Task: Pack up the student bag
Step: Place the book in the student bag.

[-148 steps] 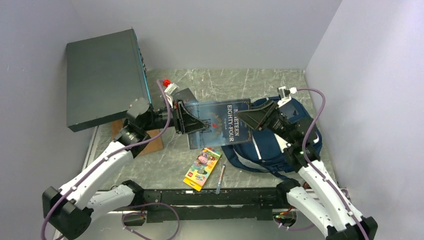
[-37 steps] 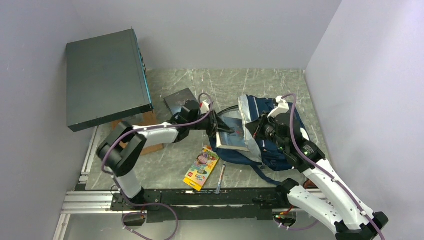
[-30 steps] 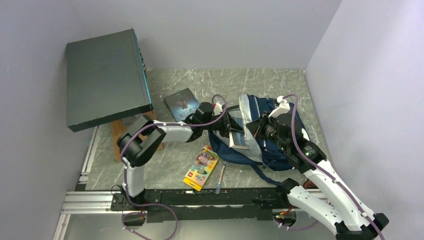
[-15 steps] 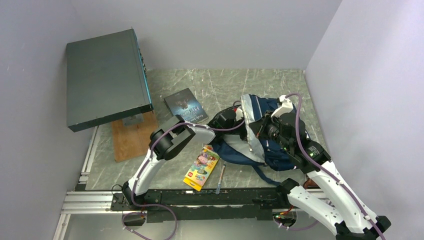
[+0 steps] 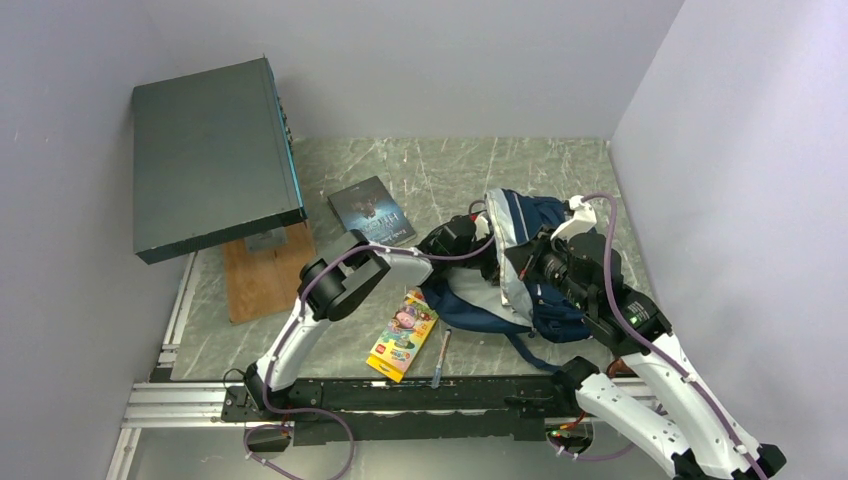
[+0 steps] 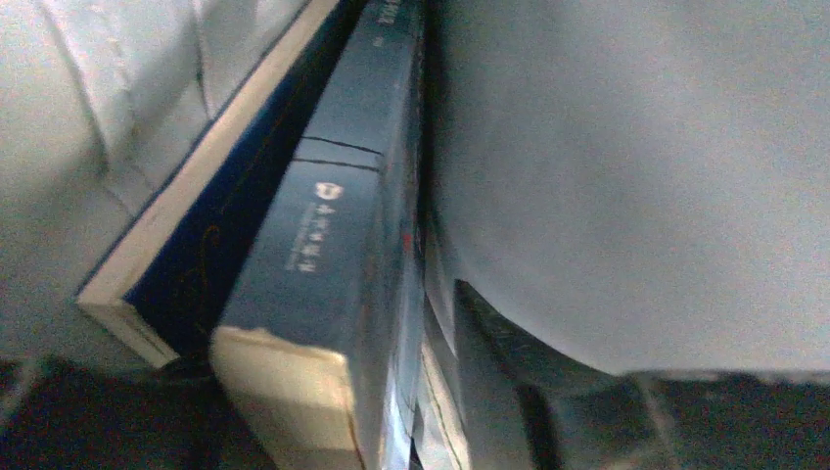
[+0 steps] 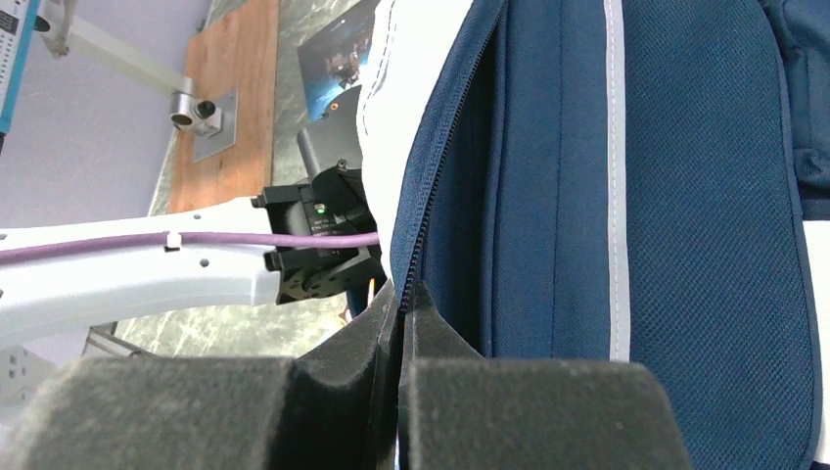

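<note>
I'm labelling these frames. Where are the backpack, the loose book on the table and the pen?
backpack (image 7: 685, 196), right wrist view, blue mesh panel.
book (image 5: 372, 210), top view, middle of its cover.
pen (image 5: 441, 358), top view, middle of its barrel.

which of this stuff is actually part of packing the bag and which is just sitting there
Part of the job:
student bag
books already inside it
right gripper, pinching the bag's opening
probably still to pack: loose book, crayon pack, pen

Just lying about:
dark flat box
wooden board
</note>
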`<state>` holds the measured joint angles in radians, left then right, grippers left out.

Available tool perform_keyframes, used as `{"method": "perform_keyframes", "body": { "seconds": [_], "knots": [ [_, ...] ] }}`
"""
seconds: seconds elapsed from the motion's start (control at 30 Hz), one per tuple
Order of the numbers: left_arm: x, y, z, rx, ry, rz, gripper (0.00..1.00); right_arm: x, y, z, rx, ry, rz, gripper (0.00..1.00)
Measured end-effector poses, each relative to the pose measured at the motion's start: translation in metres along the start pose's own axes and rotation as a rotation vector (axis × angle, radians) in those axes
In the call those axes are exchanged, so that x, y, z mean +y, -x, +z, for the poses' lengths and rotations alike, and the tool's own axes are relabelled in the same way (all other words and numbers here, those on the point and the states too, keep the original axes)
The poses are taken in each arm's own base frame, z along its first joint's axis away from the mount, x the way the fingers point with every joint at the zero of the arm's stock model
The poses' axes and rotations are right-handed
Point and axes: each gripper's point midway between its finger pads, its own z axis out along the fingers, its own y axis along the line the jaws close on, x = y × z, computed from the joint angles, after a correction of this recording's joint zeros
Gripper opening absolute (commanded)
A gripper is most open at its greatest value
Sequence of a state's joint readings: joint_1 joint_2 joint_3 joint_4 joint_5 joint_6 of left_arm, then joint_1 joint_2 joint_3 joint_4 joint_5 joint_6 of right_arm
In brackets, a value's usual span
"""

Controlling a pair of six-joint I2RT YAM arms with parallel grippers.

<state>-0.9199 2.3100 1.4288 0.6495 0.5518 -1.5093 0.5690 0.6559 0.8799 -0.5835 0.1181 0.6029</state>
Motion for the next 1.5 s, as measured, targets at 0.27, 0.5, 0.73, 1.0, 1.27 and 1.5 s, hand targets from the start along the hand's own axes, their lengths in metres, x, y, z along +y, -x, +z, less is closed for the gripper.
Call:
{"method": "perform_keyframes", "body": {
  "seconds": [0.27,0.5,0.73,1.0,1.27,1.5],
  "knots": [
    [-0.019,-0.009,-0.02,0.032,0.051,0.04,1.0,-0.001,0.001,-0.003,-0.006,0.0,0.001,0.0],
    [-0.017,-0.011,-0.048,0.039,0.181,0.084,0.99,0.0,0.002,-0.004,-0.013,0.003,0.002,0.0],
    [0.007,-0.004,-0.067,0.044,0.294,0.075,0.94,-0.002,-0.001,-0.004,-0.007,0.001,0.003,0.0],
    [-0.004,0.002,-0.05,0.047,0.336,0.095,0.89,-0.002,-0.003,-0.002,-0.003,0.001,0.004,0.0],
    [-0.004,-0.014,-0.042,0.066,0.333,0.16,0.93,0.0,0.0,0.006,-0.009,0.0,0.002,0.0],
    [0.019,-0.002,-0.082,0.055,0.422,0.215,0.95,-0.008,-0.008,0.008,0.014,-0.028,-0.012,0.0]
  ]
}}
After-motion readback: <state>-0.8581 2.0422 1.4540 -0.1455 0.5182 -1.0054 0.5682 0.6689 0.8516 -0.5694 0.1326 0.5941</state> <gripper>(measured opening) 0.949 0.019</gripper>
